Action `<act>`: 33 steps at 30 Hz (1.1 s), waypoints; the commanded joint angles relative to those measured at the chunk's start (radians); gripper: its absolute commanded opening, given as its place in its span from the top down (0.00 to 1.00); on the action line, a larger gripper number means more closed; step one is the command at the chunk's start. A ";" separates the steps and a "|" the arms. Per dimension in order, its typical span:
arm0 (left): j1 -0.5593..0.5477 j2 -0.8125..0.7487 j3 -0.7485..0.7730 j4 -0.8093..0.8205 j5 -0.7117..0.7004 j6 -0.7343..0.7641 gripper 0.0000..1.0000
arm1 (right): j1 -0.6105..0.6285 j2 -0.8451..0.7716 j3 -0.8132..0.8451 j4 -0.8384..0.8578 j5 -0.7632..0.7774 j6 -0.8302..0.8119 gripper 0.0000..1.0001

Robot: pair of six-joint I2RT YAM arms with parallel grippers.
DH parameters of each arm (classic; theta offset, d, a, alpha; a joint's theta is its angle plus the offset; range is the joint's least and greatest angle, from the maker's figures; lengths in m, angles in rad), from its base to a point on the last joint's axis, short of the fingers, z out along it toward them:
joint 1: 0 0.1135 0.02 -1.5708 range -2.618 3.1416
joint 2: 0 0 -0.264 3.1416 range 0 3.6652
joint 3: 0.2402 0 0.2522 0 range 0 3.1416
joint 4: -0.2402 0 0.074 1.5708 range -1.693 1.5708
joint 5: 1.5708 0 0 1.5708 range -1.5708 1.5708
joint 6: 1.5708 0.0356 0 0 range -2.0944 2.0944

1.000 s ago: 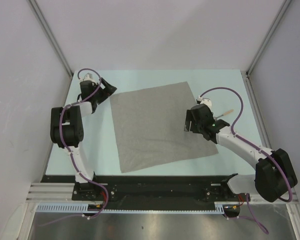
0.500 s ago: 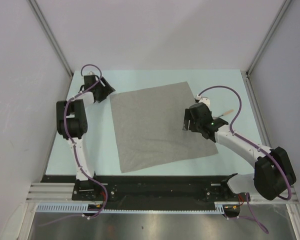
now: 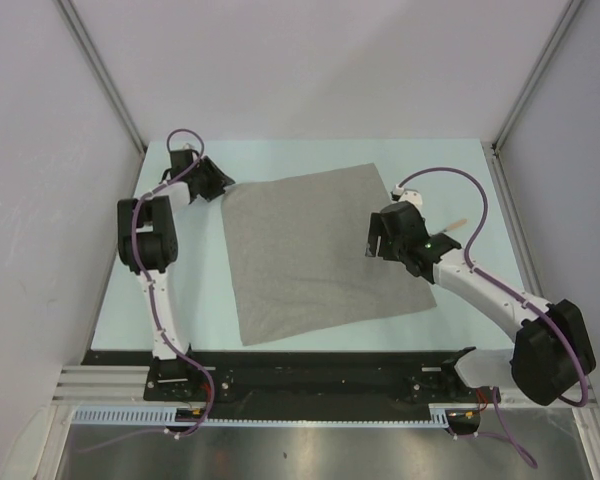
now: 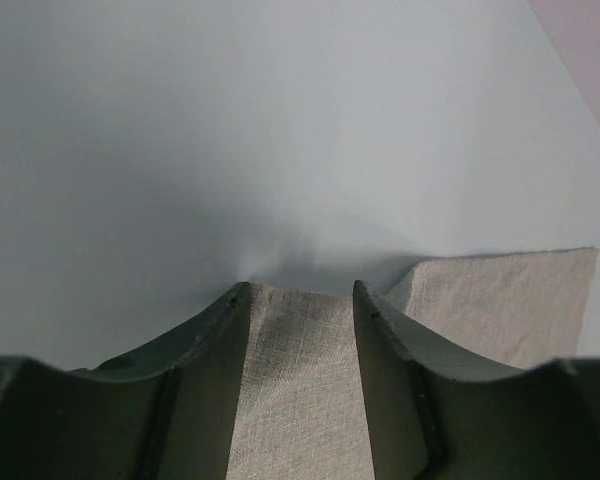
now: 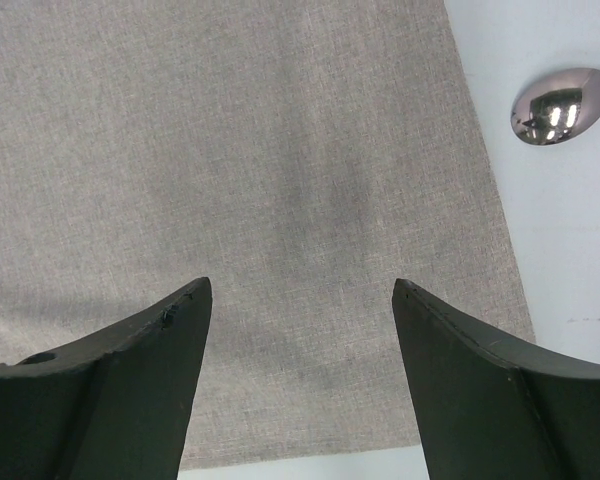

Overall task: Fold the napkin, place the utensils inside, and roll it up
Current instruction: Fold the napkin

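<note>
Currently the napkin (image 3: 325,255) lies flat and slightly skewed on the table (image 3: 195,290), with bare margins on its left, far and right sides. A spoon (image 5: 550,104) lies just off its right edge. Since a second ago the left gripper (image 4: 302,290) has swung onto the far-left corner, jaws narrowed astride bunched cloth; whether they grip firmly cannot be told. The right gripper (image 5: 300,290) hovers over the right edge, jaws wide, grasping nothing.
</note>
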 commanded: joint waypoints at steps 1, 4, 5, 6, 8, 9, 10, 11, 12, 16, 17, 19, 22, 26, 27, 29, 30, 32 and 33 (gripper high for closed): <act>-0.012 0.064 0.041 -0.114 0.025 -0.001 0.57 | 0.007 -0.045 0.005 -0.006 0.016 0.002 0.22; -0.014 0.078 0.065 -0.139 0.029 0.009 0.72 | 0.007 -0.050 -0.002 -0.003 0.015 0.007 0.22; -0.017 0.084 0.073 -0.145 0.035 0.013 0.74 | 0.009 -0.052 -0.003 0.000 0.015 0.008 0.22; -0.017 0.087 0.079 -0.152 0.041 0.016 0.78 | 0.010 -0.055 -0.005 0.000 0.013 0.010 0.22; -0.019 0.086 0.079 -0.157 0.051 0.022 0.88 | 0.012 -0.058 -0.014 0.006 0.014 0.011 0.22; -0.019 0.086 0.078 -0.150 0.048 0.024 0.93 | 0.012 -0.058 -0.014 0.005 0.011 0.011 0.22; -0.019 0.075 0.062 -0.137 0.051 0.024 1.00 | 0.012 -0.059 -0.015 0.005 0.013 0.010 0.22; -0.019 0.066 0.049 -0.117 0.054 0.024 1.00 | 0.010 -0.059 -0.017 0.002 0.013 0.011 0.22; -0.019 0.051 0.030 -0.067 0.064 0.024 1.00 | 0.012 -0.059 -0.017 0.000 0.013 0.011 0.22; -0.019 -0.044 -0.161 0.191 0.153 -0.019 1.00 | 0.013 -0.067 -0.025 -0.011 0.025 0.007 0.22; -0.019 -0.063 -0.184 0.237 0.184 -0.039 1.00 | 0.013 -0.068 -0.026 -0.012 0.027 0.005 0.22; -0.025 -0.071 -0.235 0.340 0.259 -0.100 1.00 | 0.013 -0.065 -0.029 -0.011 0.030 0.004 0.21; -0.052 -0.094 -0.296 0.375 0.275 -0.114 1.00 | 0.013 -0.055 -0.029 -0.005 0.024 0.004 0.21; -0.111 -0.141 -0.402 0.484 0.279 -0.157 1.00 | 0.015 -0.039 -0.025 0.014 0.011 0.004 0.21; -0.124 -0.153 -0.418 0.507 0.281 -0.162 1.00 | 0.017 -0.036 -0.023 0.017 0.010 0.004 0.21; -0.172 -0.184 -0.452 0.512 0.282 -0.156 1.00 | 0.018 -0.030 -0.020 0.017 0.010 0.002 0.21; -0.189 -0.193 -0.461 0.513 0.282 -0.142 1.00 | 0.020 -0.029 -0.021 0.018 0.011 0.002 0.21; -0.223 -0.232 -0.484 0.513 0.276 -0.125 1.00 | 0.020 -0.027 -0.023 0.021 0.011 0.004 0.21; -0.227 -0.250 -0.493 0.510 0.255 -0.104 1.00 | 0.020 -0.027 -0.023 0.018 0.011 0.004 0.21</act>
